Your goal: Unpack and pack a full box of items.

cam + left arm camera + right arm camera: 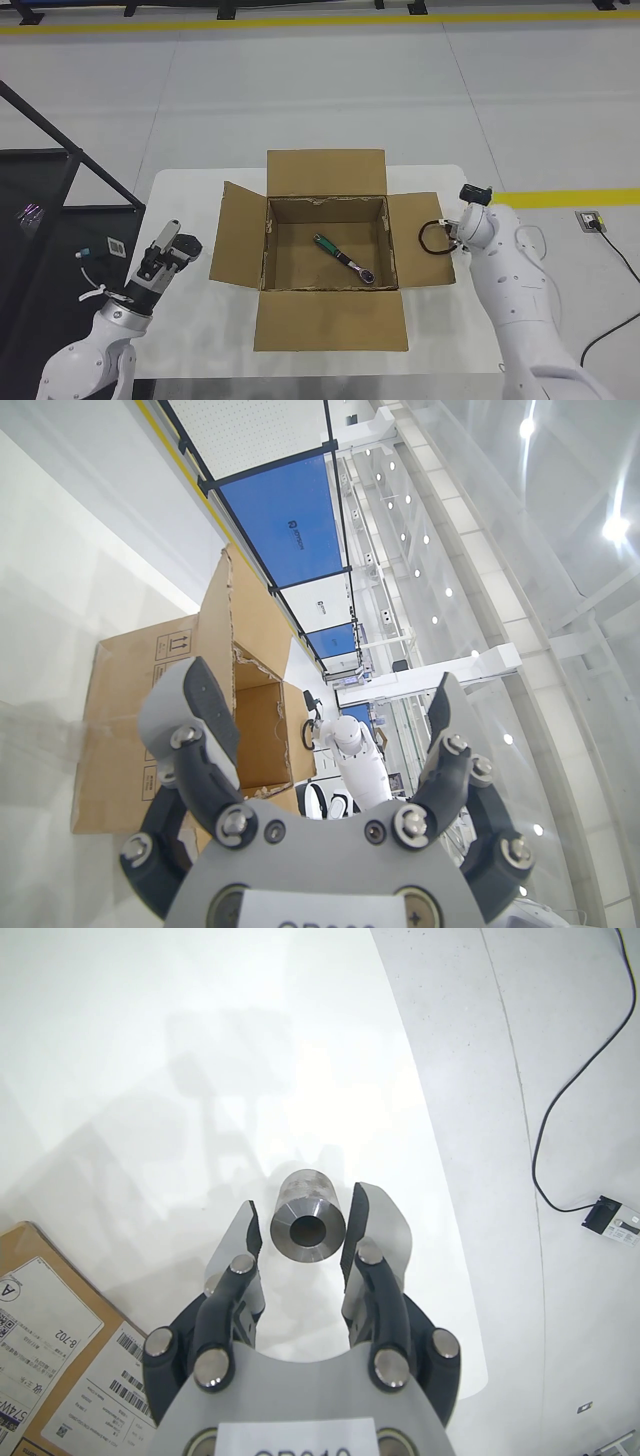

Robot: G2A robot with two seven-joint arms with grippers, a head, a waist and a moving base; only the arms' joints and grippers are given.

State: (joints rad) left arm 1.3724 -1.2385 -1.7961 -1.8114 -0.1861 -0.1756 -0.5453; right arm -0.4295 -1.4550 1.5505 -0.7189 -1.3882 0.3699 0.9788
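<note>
An open cardboard box (330,250) stands mid-table with all flaps spread out. A ratchet wrench (343,257) with a green handle lies on its floor. A short hollow steel cylinder (307,1228) stands upright on the white table beside the box's right flap (20,1248). My right gripper (306,1208) is open and straddles the cylinder; one pad is nearly touching it, and a small gap shows at the other. In the top view the right wrist (478,226) covers that spot. My left gripper (324,680) is open and holds nothing, left of the box (130,680) near the table's left edge (178,240).
The table's rounded right edge (425,1128) runs close beside the cylinder. A floor socket with a black cable (610,1220) lies beyond that edge. A black rack (40,200) with small items stands left of the table. A black cable loop (432,237) hangs at the right wrist.
</note>
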